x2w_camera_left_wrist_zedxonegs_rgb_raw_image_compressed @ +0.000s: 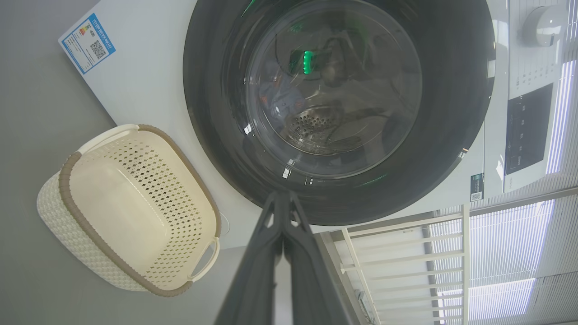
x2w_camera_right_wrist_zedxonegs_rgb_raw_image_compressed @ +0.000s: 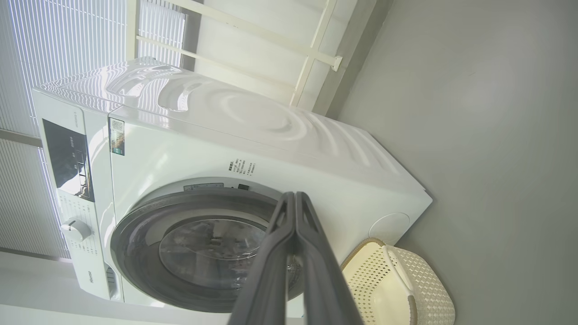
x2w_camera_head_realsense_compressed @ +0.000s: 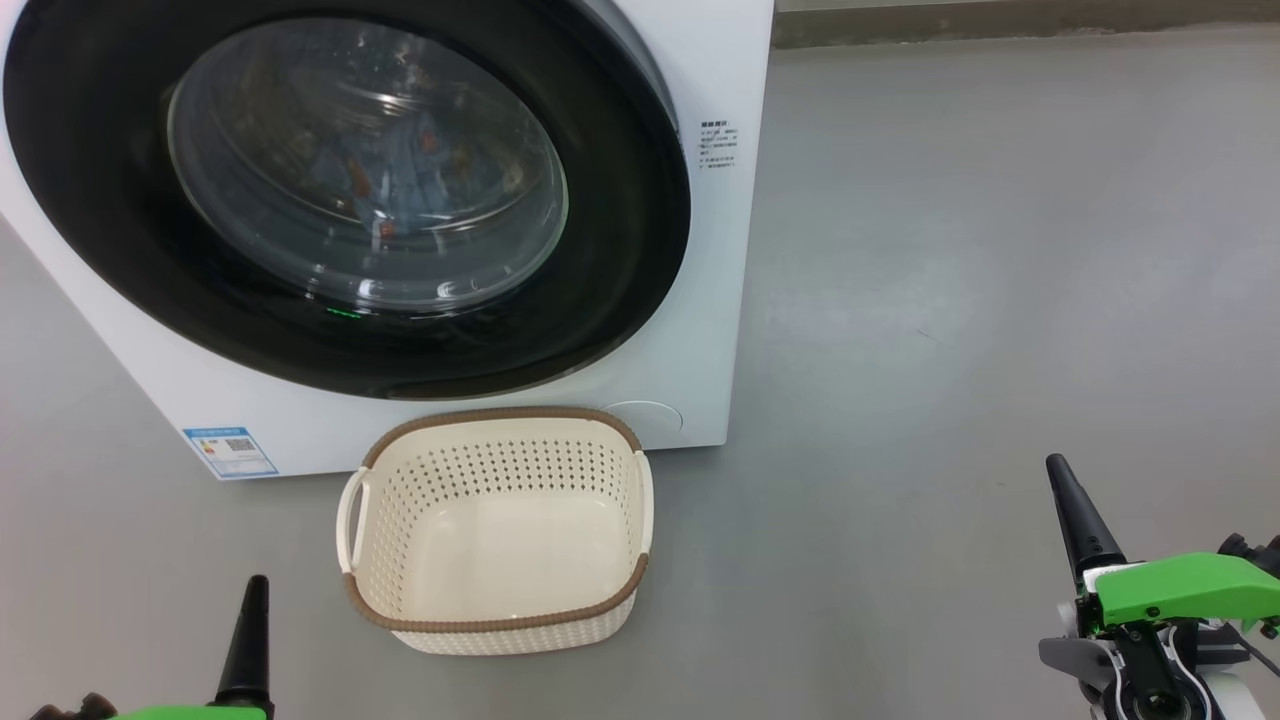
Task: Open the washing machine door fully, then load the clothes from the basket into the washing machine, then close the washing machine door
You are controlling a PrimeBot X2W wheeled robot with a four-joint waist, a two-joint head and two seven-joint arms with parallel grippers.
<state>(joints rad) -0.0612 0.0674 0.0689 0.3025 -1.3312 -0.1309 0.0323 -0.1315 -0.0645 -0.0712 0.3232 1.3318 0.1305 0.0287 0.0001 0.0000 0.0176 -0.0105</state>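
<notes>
Low and left of the big white front-loading washing machine (x2w_camera_head_realsense_compressed: 700,330), the left end effector (x2w_camera_head_realsense_compressed: 255,610) hangs over the grey floor (x2w_camera_head_realsense_compressed: 950,250), its two dark fingers pressed together on nothing. The machine's large round door with the glossy black rim (x2w_camera_head_realsense_compressed: 620,220) stands slightly ajar. Light blue garments with orange prints (x2w_camera_head_realsense_compressed: 400,160) show behind its glass. Directly before the machine stands the small cream perforated plastic basket with the brown rim (x2w_camera_head_realsense_compressed: 490,624), empty. Right of the machine, well apart, the right end effector (x2w_camera_head_realsense_compressed: 1072,510) is likewise pressed together and empty. The door still has to be pushed fully shut. Push on the black rim rather than the glass, passing clear of the basket.
</notes>
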